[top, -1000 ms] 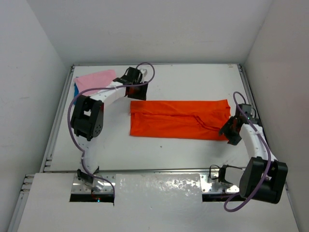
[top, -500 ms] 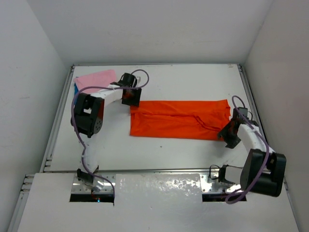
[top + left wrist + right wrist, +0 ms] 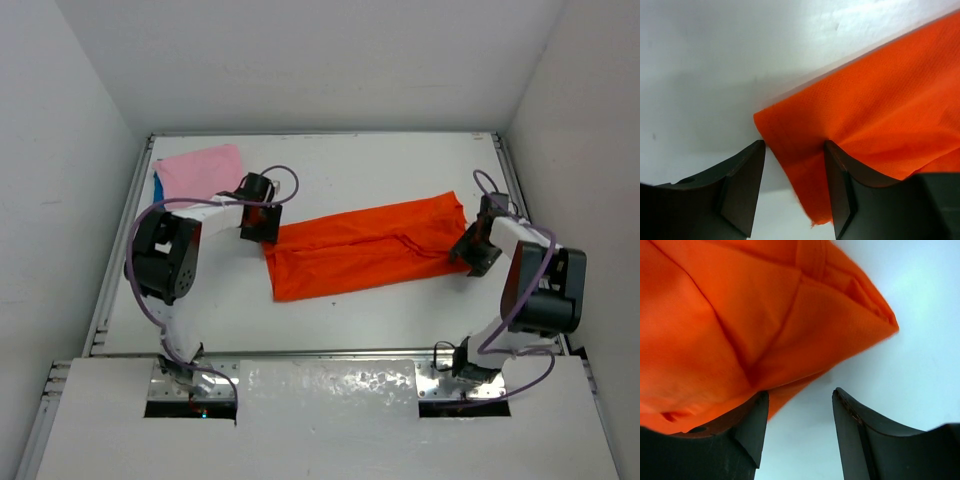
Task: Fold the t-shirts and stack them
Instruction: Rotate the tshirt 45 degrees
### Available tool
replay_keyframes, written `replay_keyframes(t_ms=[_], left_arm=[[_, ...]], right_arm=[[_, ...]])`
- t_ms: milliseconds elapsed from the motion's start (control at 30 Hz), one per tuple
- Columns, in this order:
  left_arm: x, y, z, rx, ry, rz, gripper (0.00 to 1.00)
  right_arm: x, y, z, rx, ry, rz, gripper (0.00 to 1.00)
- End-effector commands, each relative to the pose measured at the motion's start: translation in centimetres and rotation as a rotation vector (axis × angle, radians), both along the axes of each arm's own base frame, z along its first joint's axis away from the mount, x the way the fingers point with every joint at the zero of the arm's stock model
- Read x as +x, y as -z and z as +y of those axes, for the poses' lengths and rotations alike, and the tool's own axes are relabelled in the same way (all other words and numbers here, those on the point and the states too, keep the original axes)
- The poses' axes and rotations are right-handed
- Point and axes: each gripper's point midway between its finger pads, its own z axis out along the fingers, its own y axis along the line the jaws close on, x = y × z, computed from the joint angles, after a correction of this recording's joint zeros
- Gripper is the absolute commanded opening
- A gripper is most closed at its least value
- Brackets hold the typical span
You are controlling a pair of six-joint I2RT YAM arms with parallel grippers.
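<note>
— Largest first?

— White flat table top (image 3: 350, 310). Seen whole only from overhead; served in both wrist views as pale background.

— Then the cloth?

— Bright orange-red soft cloth t-shirt (image 3: 360, 250), folded into a long strip. Lay slantwise across the middle of the table, right end farther back than left. Reached from one gripper to the other. Showed its full length only from above. Appeared in the left wrist view (image 3: 880, 100) as a single corner, and in the right wrist view (image 3: 715, 315) as a creased, layered end cut off by the frame.

— Other shirts?

— Light pink folded cloth t-shirt (image 3: 200, 168), at the far left corner, well apart from the orange-red one. Sat on a blue cloth t-shirt (image 3: 158, 185), nearly all hidden, just a sliver at the left edge. Showed in neither wrist view.

— And the pincers?

— Left gripper (image 3: 262, 228), at the strip's far left corner. Looked from above like a dark block, spread unreadable. Seen up close (image 3: 792, 185): spread wide, with the orange-red corner lying in the gap and touching the finger on the picture's right. Right gripper (image 3: 475, 250), at the strip's right end. Up close (image 3: 800, 430): likewise spread, mostly bare table in the gap, cloth edge reaching the finger on the picture's left. Could not tell whether either pressed the cloth down.
</note>
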Motion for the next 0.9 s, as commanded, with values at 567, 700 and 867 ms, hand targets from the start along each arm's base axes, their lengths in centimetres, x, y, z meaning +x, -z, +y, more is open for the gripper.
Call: replay_keyframes(t_ms=[567, 700, 867], left_arm=[[-5.9, -14.3, -4.9, -0.217, 0.008, -0.211, 0.49], [-2.5, -13.7, -4.8, -0.092, 0.075, -0.223, 0.49], [1.1, -12.0, -7.3, -0.108, 0.212, -0.202, 0.43]], right_arm=[[13.0, -7.1, 0.0, -0.011, -0.266, -0.220, 0.55], [8.0, -5.7, 1.2, 0.020, -0.167, -0.198, 0.53], [10.8, -7.1, 3.7, 0.068, -0.246, -0.455, 0.35]])
